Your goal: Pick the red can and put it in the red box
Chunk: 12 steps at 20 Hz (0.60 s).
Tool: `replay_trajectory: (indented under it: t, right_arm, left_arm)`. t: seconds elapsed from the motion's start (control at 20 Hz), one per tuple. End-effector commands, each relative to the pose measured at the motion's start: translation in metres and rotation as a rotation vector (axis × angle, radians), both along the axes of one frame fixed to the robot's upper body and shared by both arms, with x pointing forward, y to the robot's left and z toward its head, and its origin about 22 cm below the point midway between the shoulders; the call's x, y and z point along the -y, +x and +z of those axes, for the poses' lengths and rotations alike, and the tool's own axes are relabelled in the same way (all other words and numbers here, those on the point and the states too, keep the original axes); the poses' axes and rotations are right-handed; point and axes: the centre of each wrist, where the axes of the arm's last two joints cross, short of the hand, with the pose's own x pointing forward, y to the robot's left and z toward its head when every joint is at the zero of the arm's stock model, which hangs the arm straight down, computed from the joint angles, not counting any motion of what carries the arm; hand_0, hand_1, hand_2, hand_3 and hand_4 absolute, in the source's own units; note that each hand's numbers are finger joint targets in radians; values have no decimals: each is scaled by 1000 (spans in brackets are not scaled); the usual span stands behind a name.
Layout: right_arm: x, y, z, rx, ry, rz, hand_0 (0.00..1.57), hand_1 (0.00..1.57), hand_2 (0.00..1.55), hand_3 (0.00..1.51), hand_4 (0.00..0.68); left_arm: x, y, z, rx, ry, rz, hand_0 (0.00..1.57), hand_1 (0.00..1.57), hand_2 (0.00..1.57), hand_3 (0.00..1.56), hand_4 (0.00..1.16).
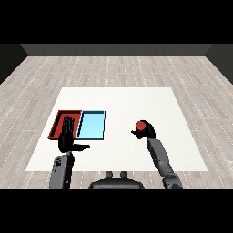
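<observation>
Two trays sit side by side, touching, on the left half of the table (123, 102): the left tray (59, 119) outermost, the right tray (93, 125) nearer the middle. The left hand (68, 139) is in front of the left tray, overlapping its near edge. The can (141, 125) is well right of both trays, near the table's middle-right, in the right hand (146, 132). Both forearms enter from the near edge.
</observation>
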Motion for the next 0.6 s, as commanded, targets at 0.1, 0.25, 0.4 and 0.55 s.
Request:
replay_trajectory:
  t: [0.1, 0.25, 0.4, 0.55]
  right_arm:
    - [-1, 5, 0, -33, -101, 2, 1528, 1528, 1472, 1420, 551]
    - [-18, 9, 2, -58, -100, 1, 1531, 1531, 1468, 1413, 546]
    - [-9, 2, 3, -27, -88, -4, 1550, 1550, 1473, 1409, 552]
    - [-23, -8, 3, -18, -93, -3, 1548, 1548, 1475, 1411, 558]
  left_arm:
    - [-6, 1, 4, 12, -11, 5, 0, 0, 0, 0, 0]
    - [1, -4, -4, -9, 3, -7, 0, 0, 0, 0, 0]
    - [18, 2, 12, -4, 13, -4, 0, 0, 0, 0, 0]
    - [7, 11, 6, -3, 3, -2, 0, 0, 0, 0, 0]
